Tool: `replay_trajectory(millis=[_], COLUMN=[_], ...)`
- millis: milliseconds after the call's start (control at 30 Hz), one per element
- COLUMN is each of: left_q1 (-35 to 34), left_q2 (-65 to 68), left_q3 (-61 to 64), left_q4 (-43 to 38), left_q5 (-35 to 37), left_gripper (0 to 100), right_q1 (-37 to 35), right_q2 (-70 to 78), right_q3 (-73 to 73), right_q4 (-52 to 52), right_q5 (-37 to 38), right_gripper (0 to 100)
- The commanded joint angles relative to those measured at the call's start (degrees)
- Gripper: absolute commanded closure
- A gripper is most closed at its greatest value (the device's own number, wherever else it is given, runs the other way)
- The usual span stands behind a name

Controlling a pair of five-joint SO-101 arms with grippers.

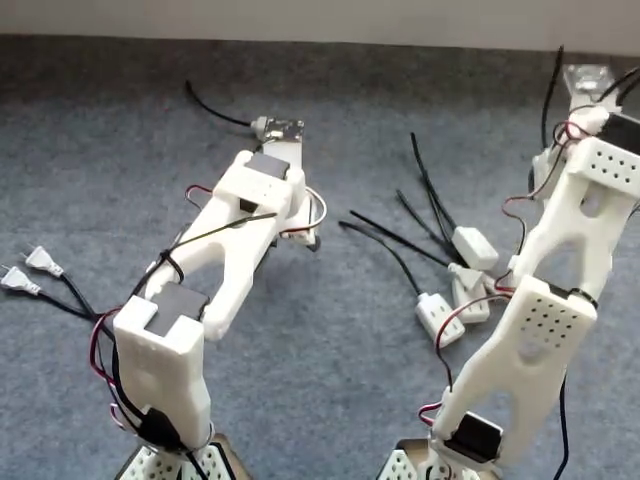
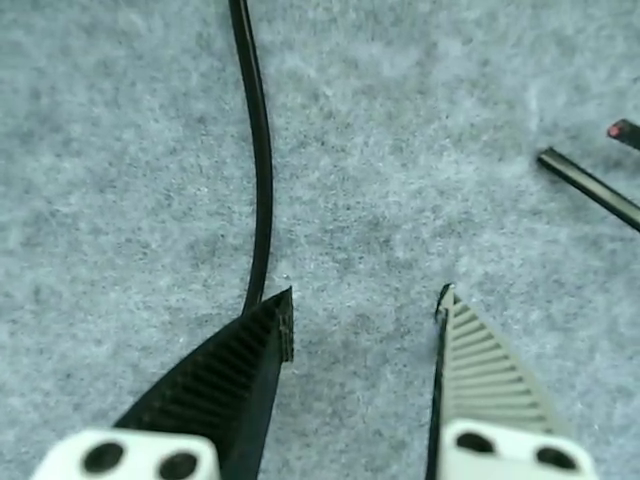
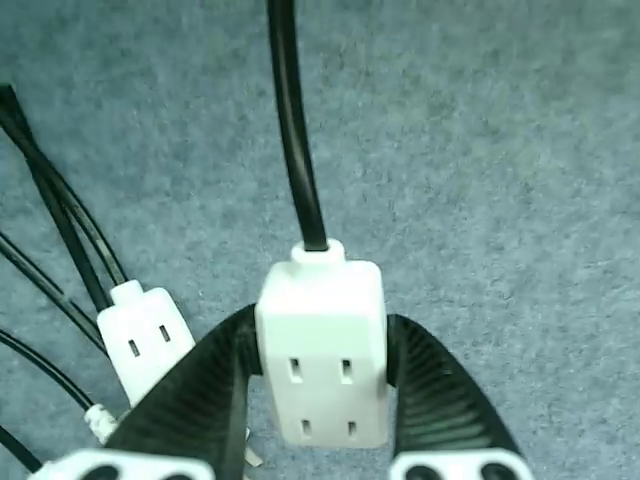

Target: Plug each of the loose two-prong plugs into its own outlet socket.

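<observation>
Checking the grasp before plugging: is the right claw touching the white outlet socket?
Touching. The right wrist view shows the right claw closed on the outlet socket, both black fingers pressed against its sides with no gap.

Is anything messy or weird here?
Nothing looks broken, but the sockets lie in a heap with their cords crossing, and two plugs sit far off at the opposite side. The right end effector grips one socket.

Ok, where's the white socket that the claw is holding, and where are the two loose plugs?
outlet socket [image 3: 322,350], right wrist view, middle of its white face.
farther plug [image 1: 40,262], high view, on its white body.
nearer plug [image 1: 18,280], high view, on its white body.
</observation>
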Motion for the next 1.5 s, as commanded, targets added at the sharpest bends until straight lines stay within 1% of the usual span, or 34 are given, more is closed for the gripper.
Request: replay_trajectory(millis=[0,200,333,467,567,600,767,833,967,1067,1167,1233,1300,1367,1467], left_q1=[-0.2,-0.5,-0.7,-0.7,-1.6,-2.3,-8.6,-10.9,-15.5,-18.2,-20.9,-22.7,-24.3,-25.2,-25.2], left_q2=[-3.1,-3.1,-3.1,-3.2,-3.2,-3.4,-3.7,-3.7,-3.3,-3.3,-3.2,-3.2,-3.1,-3.1,-3.1], left_q3=[-0.2,-0.2,-0.2,-0.3,-0.7,-0.7,-1.0,-2.2,-3.6,-3.6,-3.1,-3.0,-2.9,-2.9,-2.9], left_q4=[-1.1,-1.1,-1.1,-1.1,-1.1,-1.1,-1.4,-2.5,-4.1,-5.8,-7.6,-8.2,-8.9,-9.1,-9.1], left_q5=[0.3,0.3,0.3,0.3,0.4,1.3,13.3,14.9,15.2,16.6,22.6,26.8,30.0,32.0,32.5], left_gripper=[77,77,77,77,77,77,77,77,77,77,77,77,77,77,77], right_q1=[-2.6,-6.5,-9.9,-15.3,-21.6,-23.8,-35.0,-38.3,-43.2,-45.9,-48.1,-49.2,-49.5,-49.7,-49.7], right_q2=[-8.7,-16.4,-21.2,-26.0,-30.0,-31.2,-33.9,-33.9,-33.7,-33.7,-33.3,-32.1,-30.1,-27.1,-21.6], right_q3=[-2.9,-2.9,-2.9,-1.7,3.4,5.6,13.0,13.5,14.1,14.1,15.3,18.0,21.7,24.7,25.7], right_q4=[2.5,2.5,2.5,2.5,2.5,2.5,2.4,2.4,2.4,2.4,2.3,2.3,2.2,2.2,2.2], right_q5=[-2.1,-6.8,-11.3,-17.8,-22.1,-23.3,-29.9,-33.7,-41.1,-46.2,-49.5,-51.2,-54.4,-57.6,-61.3], right_gripper=[92.9,92.9,92.9,92.9,92.9,92.9,92.9,92.9,92.8,92.8,92.6,89.4,84.5,81.3,81.3])
